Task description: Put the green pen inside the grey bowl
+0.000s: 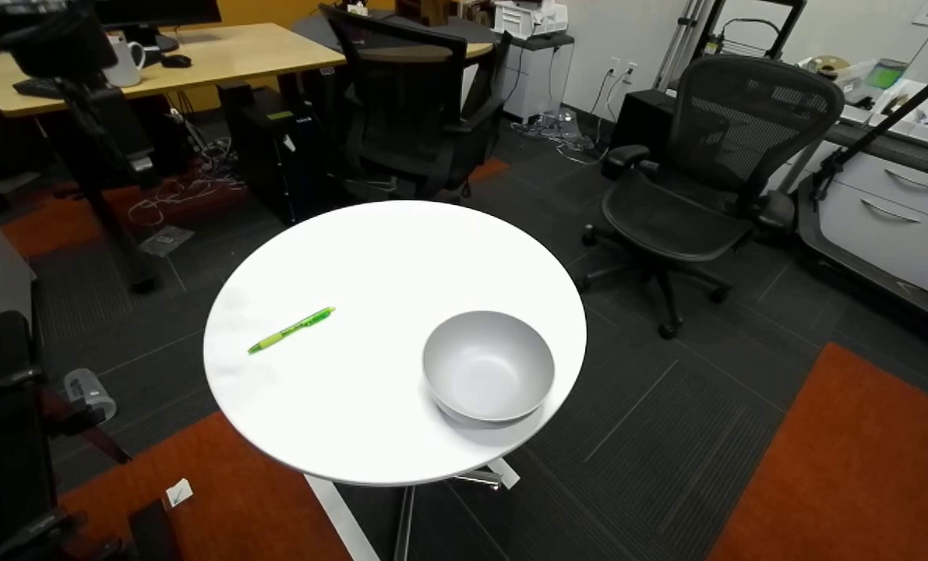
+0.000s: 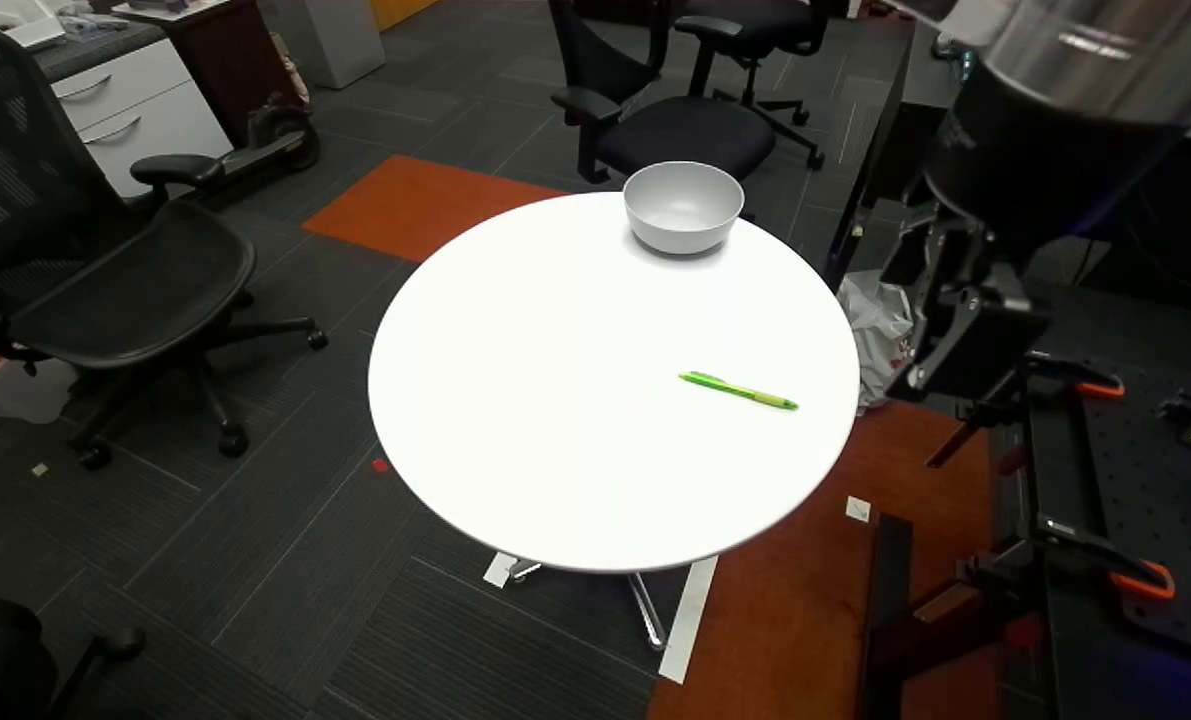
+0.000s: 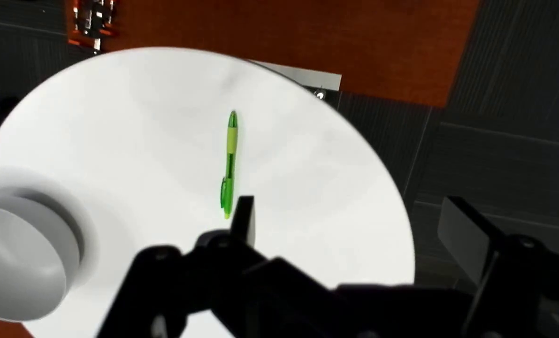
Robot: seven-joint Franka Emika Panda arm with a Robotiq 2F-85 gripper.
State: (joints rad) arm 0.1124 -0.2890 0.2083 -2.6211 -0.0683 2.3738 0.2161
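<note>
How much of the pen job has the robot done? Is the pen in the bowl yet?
Nothing looks done yet: the green pen lies on the white table, outside the grey bowl. Nothing is in hand either: the tool is open and holds nothing. Everything is left: grab the pen, carry it over and put it inside the bowl.
</note>
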